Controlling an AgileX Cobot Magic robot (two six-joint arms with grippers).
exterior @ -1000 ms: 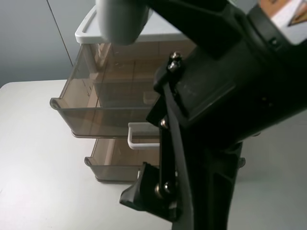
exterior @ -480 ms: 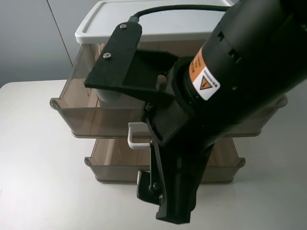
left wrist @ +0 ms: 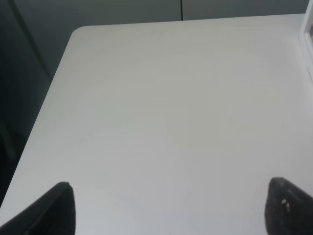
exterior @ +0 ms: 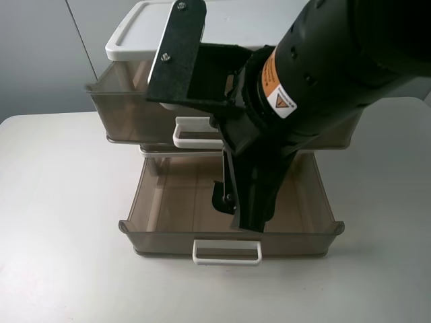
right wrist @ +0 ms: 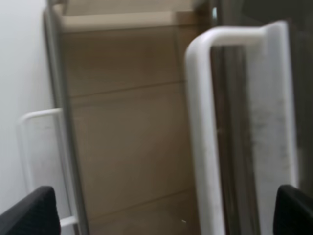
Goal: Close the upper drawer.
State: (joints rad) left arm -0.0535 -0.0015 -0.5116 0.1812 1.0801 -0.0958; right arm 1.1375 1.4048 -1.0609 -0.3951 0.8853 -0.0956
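The white counter fills the scene, bare on its left side. The right arm, black with an orange warning label, reaches in from the far right and hides much of the middle. Behind it, at the far centre of the counter, stands a drawer cabinet with a white top.

The lower drawer, smoky brown, is pulled well out toward the near edge, and its floor is open to view. The upper drawer sits just under the white top. It sticks out only a little from the cabinet, and its front is well behind the front of the lower drawer.

The upper drawer's white loop handle is half hidden by the arm. The lower drawer's handle shows in full at the near edge.

The right end effector points down in front of the upper drawer with its fingers spread. The upper handle's bar lies between them in the wrist view, and I cannot tell whether they touch it. The left end effector hangs over bare counter to the left of the cabinet, its fingers wide apart and holding nothing.
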